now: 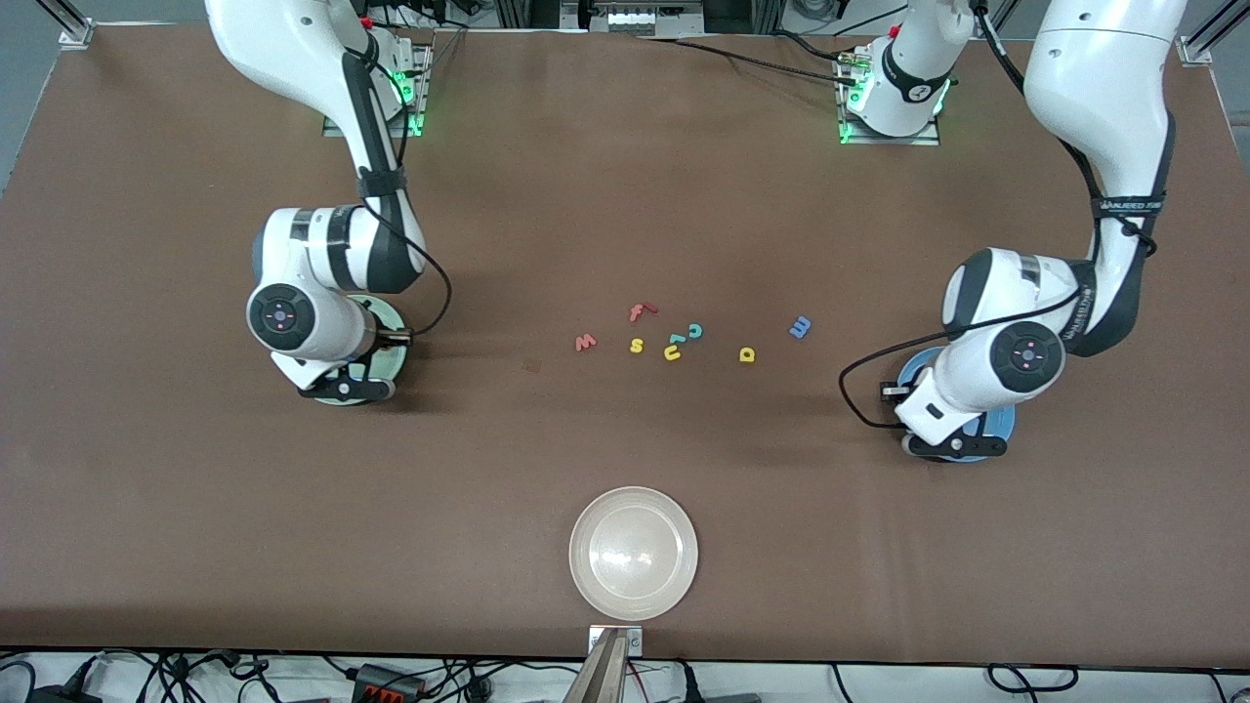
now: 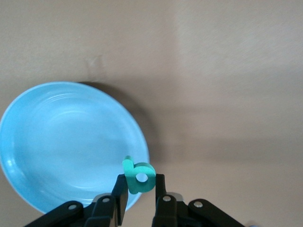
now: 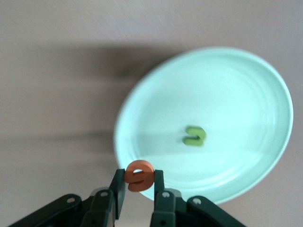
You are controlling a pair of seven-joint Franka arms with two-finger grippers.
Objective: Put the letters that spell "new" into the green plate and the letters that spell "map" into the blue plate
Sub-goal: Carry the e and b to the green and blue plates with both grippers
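Here both arms are mid-delivery, each with a letter pinched over its plate. Starting at the nine o'clock side of the front view, the right gripper (image 3: 137,182) hangs over the green plate (image 3: 265,85), clamped on the orange e (image 3: 139,175); the olive-green n (image 3: 194,135) already lies inside near the plate's middle. The e sits just over the rim rather than the well, so the arm would do best to ease further in before it lets go, and drop from low down so the light foam does not bounce out or land on the n. Moving toward the table's middle, the loose letters lie in a cluster: the red-pink w (image 1: 585,342) at the nine o'clock end, then the red f (image 1: 640,311), the yellow s (image 1: 637,345), the yellow u-shaped letter (image 1: 672,352) with the teal c (image 1: 694,331) just beside it, the yellow bowl-and-stem letter (image 1: 747,354), and the blue m (image 1: 800,327) at the three o'clock end. The whitish-beige plate (image 1: 586,576) sits at six o'clock, apart from them. At three o'clock the left gripper (image 2: 139,189) is closed on the teal bowl-and-stem letter (image 2: 138,176) above the edge of the blue plate (image 2: 28,123), which looks empty; it too should shift inward toward the centre before opening.
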